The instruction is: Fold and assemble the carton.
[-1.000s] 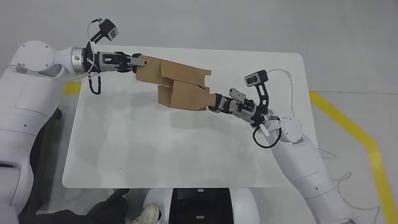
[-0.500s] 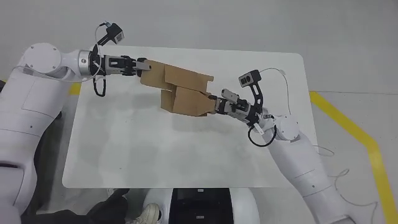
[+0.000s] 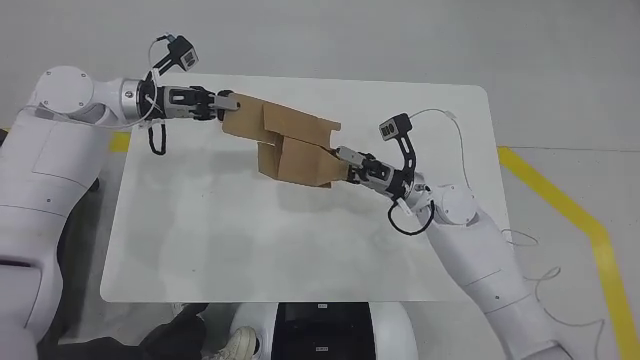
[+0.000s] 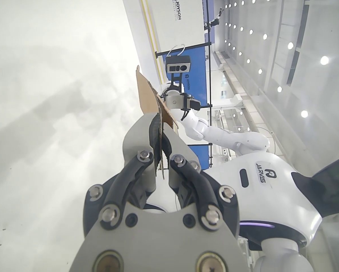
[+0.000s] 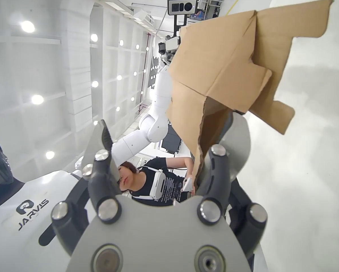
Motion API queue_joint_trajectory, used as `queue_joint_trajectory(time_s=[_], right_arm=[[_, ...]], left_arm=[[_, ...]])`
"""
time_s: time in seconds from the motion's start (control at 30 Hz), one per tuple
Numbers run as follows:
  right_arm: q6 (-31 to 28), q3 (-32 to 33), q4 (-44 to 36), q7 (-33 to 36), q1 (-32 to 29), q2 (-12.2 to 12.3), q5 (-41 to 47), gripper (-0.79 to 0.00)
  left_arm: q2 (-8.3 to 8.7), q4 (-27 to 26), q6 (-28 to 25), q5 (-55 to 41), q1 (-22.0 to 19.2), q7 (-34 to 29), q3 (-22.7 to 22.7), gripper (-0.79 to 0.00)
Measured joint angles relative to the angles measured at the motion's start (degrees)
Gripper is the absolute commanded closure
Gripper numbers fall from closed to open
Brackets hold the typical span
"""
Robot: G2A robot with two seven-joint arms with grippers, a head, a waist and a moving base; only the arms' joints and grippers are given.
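White table (image 3: 200,240) lies beneath. At one end the left gripper (image 3: 222,106) is clamped on a flap of the carton (image 3: 295,145), whose long axis runs straight away from it to the right gripper (image 3: 342,157). That gripper's fingers are spread, with the carton's near edge between them.

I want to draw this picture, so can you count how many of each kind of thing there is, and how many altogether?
Brown carton: 1
Pincers: 2 (left pincer, right pincer)
White table: 1
Total: 4
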Motion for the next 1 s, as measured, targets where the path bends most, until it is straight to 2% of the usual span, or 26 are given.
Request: queue_joint_trajectory(time_s=[0.33,0.4,0.47,0.6,0.9,0.93,0.97,1.0], right_arm=[[0.7,-0.4,-1.2,-1.5,-0.5,0.1,-3.8,-0.243],[0.8,-0.4,-1.5,-1.8,-0.7,0.1,-4.3,-0.212],[1.0,-0.3,-1.7,-2.0,-0.8,0.2,-4.8,-0.117],[1.2,-0.2,-2.0,-2.4,-0.9,0.2,-5.3,0.0],[1.3,0.0,-2.3,-3.0,-1.0,0.2,-5.6,0.0],[1.3,0.1,-2.5,-3.0,-1.1,0.3,-5.5,0.0],[1.3,0.2,-2.7,-2.9,-1.2,0.3,-5.5,0.0],[1.4,0.3,-2.9,-2.9,-1.3,0.3,-5.4,0.0]], left_arm=[[-0.53,1.3,1.2,-0.3,-0.3,0.0,-0.5,0.0],[-0.62,1.4,1.3,-0.2,-0.3,0.0,-0.6,0.0],[-0.7,1.4,1.4,0.0,-0.3,0.0,-0.7,0.0],[-0.85,1.5,1.5,0.2,-0.3,-0.1,-0.9,0.0],[-1.1,1.2,1.4,1.4,-0.1,-0.5,-1.4,0.0],[-1.09,1.1,1.2,1.9,-0.1,-0.5,-1.4,-0.062],[-1.08,0.9,0.9,2.6,0.0,-0.4,-1.4,-0.286],[-1.06,0.7,0.6,3.3,0.0,-0.2,-1.5,-0.446]])
